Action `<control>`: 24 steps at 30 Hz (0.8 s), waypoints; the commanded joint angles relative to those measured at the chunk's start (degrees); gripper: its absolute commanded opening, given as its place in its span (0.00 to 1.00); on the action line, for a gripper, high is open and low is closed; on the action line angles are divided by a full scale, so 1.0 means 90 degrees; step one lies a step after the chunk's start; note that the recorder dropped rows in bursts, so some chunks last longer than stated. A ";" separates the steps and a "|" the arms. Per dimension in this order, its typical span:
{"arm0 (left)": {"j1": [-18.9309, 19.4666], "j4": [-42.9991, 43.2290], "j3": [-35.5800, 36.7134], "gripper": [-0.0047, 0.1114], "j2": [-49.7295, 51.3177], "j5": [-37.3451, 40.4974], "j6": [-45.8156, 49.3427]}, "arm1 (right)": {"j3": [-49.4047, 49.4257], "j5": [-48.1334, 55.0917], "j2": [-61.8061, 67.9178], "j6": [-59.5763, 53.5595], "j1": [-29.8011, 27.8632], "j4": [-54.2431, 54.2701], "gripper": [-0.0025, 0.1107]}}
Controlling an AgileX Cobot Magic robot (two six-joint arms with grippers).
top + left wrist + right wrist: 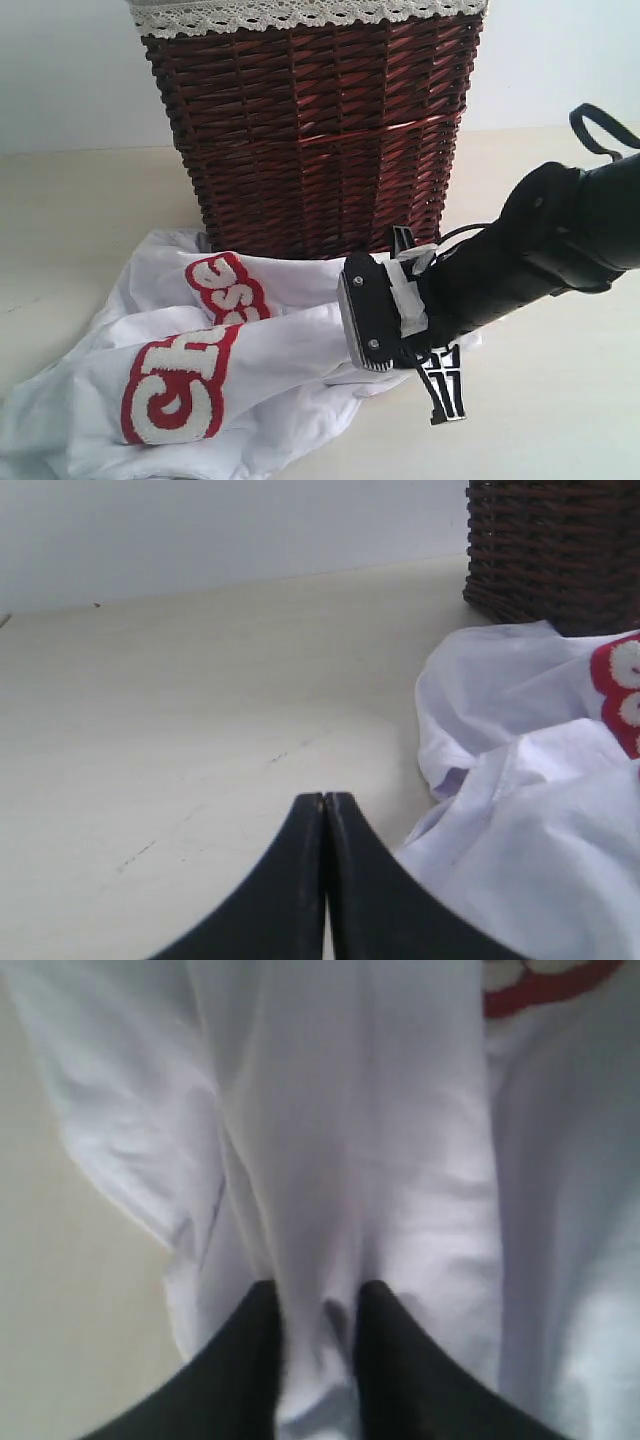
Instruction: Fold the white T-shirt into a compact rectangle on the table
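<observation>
Prob. a robot lab w/ a home laundry look, plain table (570, 420), bare wall (60, 70), wicker basket (310, 150), black robot arm (560, 235).

Exterior view: the lettering I can read sits on the white T-shirt (290, 350), as fuzzy white letters on a red band (175, 385). The lower stretch of the band reads "Ch". The next letter runs into a crease and I cannot make it out.

The upper stretch (228, 290), folded over nearer the top, looks like "ss", perhaps "ess". It is creased, so I am uncertain.

My left wrist view: a red patch (622, 695) with white letter fragments lies at the frame edge, unreadable.

My right wrist view: a red sliver (540, 985) shows, blurred, with no letter legible.
</observation>
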 commanded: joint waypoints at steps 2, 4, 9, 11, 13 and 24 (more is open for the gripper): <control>-0.0021 -0.0039 -0.0015 0.04 -0.0034 -0.0066 0.0010 | -0.0175 -0.1000 -0.0058 -0.0186 0.0017 0.1029 0.02; -0.0021 -0.0039 -0.0015 0.04 -0.0034 -0.0066 0.0010 | -0.0356 -0.0970 -0.0062 -0.0186 0.0017 0.2042 0.03; -0.0021 -0.0039 -0.0015 0.04 -0.0034 -0.0066 0.0010 | -0.0428 -0.0317 -0.0127 -0.0678 0.0029 0.2220 0.56; -0.0021 -0.0039 -0.0015 0.04 -0.0034 -0.0066 0.0010 | -0.0428 -0.0062 -0.0489 -0.0678 0.0021 0.2220 0.56; -0.0021 -0.0039 -0.0015 0.04 -0.0034 -0.0066 0.0010 | -0.0428 0.0707 -0.1129 -0.0650 0.0021 0.2205 0.54; -0.0021 -0.0039 -0.0015 0.04 -0.0034 -0.0066 0.0010 | 0.0007 0.2420 -0.0804 -0.0016 0.0021 0.0082 0.49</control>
